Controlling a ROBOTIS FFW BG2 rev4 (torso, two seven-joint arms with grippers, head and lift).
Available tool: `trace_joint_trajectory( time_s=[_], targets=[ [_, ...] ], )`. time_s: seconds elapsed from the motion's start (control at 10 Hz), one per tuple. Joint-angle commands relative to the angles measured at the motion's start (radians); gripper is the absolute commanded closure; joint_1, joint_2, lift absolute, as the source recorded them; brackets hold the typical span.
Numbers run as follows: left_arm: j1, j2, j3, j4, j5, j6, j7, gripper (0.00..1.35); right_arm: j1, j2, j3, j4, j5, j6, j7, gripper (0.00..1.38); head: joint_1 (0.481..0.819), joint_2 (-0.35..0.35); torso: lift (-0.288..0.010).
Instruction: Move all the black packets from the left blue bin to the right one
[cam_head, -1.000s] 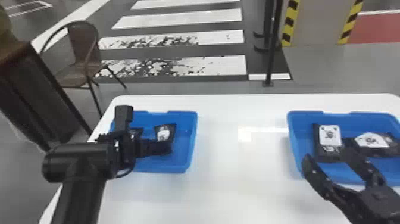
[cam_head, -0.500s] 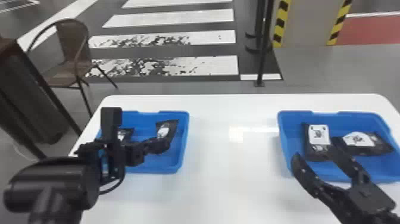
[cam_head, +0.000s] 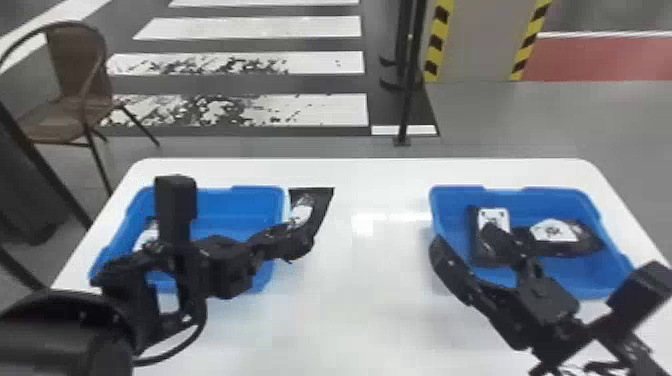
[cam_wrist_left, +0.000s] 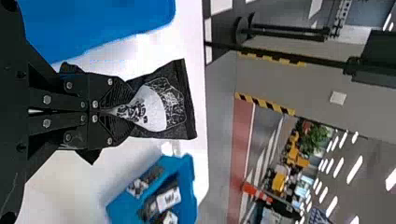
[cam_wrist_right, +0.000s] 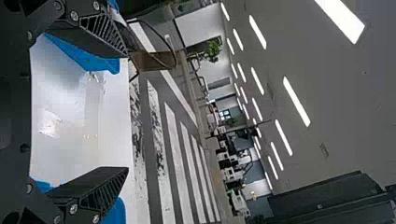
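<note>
My left gripper (cam_head: 295, 237) is past the right wall of the left blue bin (cam_head: 235, 192), shut on a black packet (cam_head: 320, 210) with a white label. In the left wrist view the left gripper (cam_wrist_left: 114, 112) pinches one end of that black packet (cam_wrist_left: 163, 105). Another packet (cam_head: 147, 240) lies in the left bin, partly behind the arm. The right blue bin (cam_head: 590, 277) holds black packets, among them one upright-labelled (cam_head: 492, 217) and one beside it (cam_head: 555, 230). My right gripper (cam_head: 462, 240) stands open at that bin's near left side; in the right wrist view the right gripper (cam_wrist_right: 123, 114) has nothing between its fingers.
Both bins stand on a white table (cam_head: 360, 280), with bare tabletop between them. A brown chair (cam_head: 75, 95) is beyond the table at the left. A dark post (cam_head: 407, 95) stands on the floor behind.
My left gripper has carried its packet rightward, from over the left bin to beyond that bin's right wall. The head view has shifted a little; the right gripper has kept its place by the right bin.
</note>
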Motion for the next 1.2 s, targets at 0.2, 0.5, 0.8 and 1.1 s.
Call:
trace_joint_trajectory(
  time_s=[0.2, 0.5, 0.8, 1.1],
  targets=[
    [-0.019, 0.009, -0.149, -0.016, 0.097, -0.026, 0.000, 1.21, -0.102, -0.011, 0.047, 0.071, -0.047, 0.002, 0.001, 0.17, 0.695, -0.057, -0.140],
    [-0.026, 0.014, -0.211, -0.016, 0.141, -0.023, 0.002, 1.21, -0.141, -0.017, 0.055, 0.111, -0.056, 0.002, 0.001, 0.17, 0.695, -0.109, -0.140],
    [-0.036, 0.017, -0.235, -0.016, 0.147, -0.021, 0.003, 1.21, -0.159, -0.017, 0.073, 0.125, -0.078, 0.002, 0.001, 0.87, 0.695, -0.141, -0.140],
    [-0.036, 0.017, -0.229, -0.016, 0.143, -0.023, 0.003, 1.21, -0.154, -0.017, 0.085, 0.133, -0.118, 0.019, 0.006, 1.27, 0.695, -0.131, -0.140]
  ],
)
